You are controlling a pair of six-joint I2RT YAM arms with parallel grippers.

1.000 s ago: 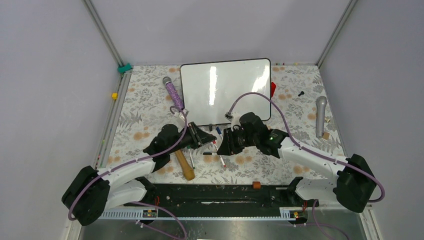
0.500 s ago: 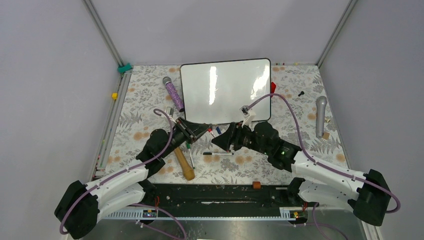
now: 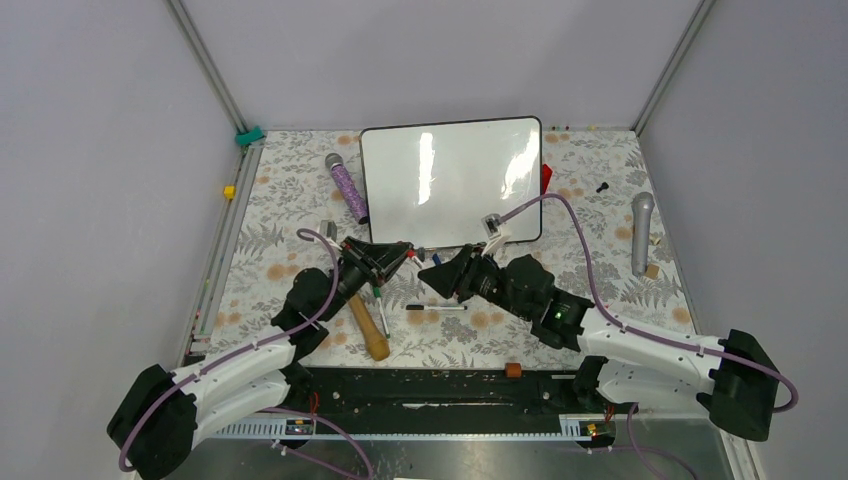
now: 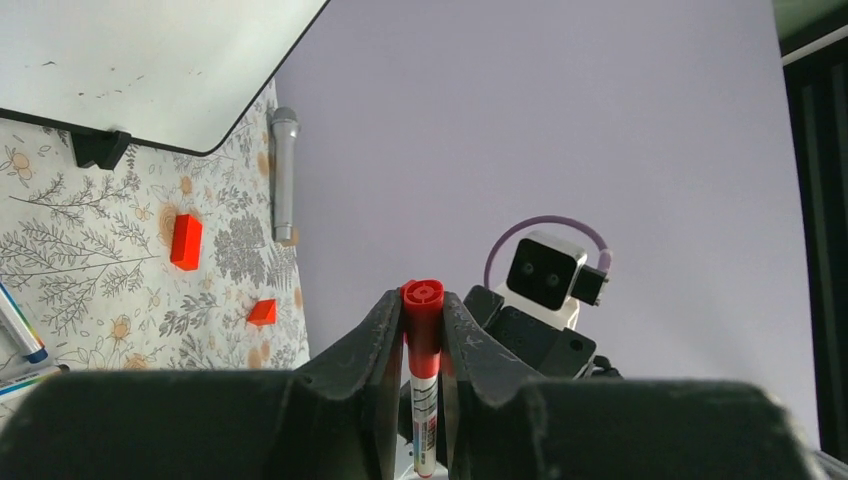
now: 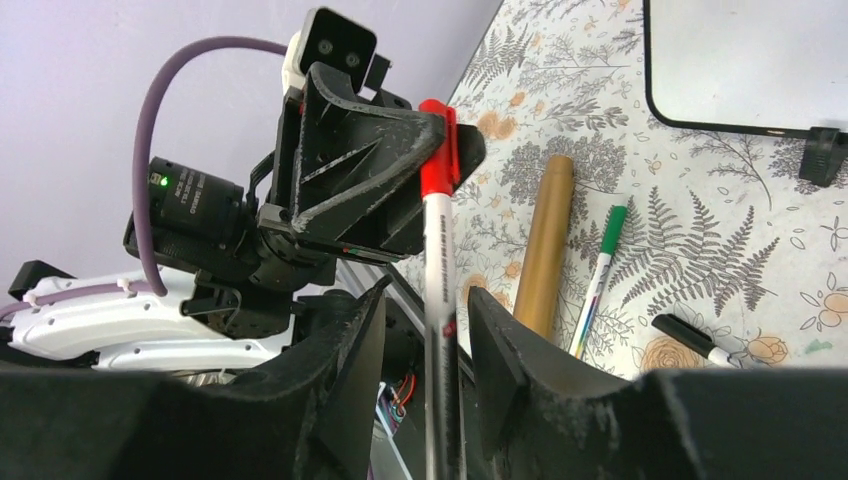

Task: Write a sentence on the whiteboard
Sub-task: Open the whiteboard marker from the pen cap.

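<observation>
The whiteboard (image 3: 450, 185) stands at the back of the table, its face blank white; the sentence is out of view. My left gripper (image 3: 407, 254) is shut on the red cap of a white-barrelled marker (image 4: 423, 330), which it holds level in front of the board. In the left wrist view the cap sits pinched between the fingertips (image 4: 385, 325). My right gripper (image 5: 425, 300) faces the left one, its jaws open around the marker's barrel (image 5: 438, 240) with a gap on each side. The board's lower edge also shows in the right wrist view (image 5: 750, 60).
A wooden bat-like stick (image 3: 368, 325) lies under the left gripper, with a green marker (image 5: 600, 275) and a black marker (image 3: 435, 307) beside it. A purple microphone (image 3: 345, 185) lies left of the board and a grey microphone (image 3: 641, 230) to the right. Red blocks (image 4: 186, 241) lie near the board.
The left gripper has lifted the marker up and towards the board. The right gripper has swung left to meet it, opened partway, and drawn its jaws in around the barrel.
</observation>
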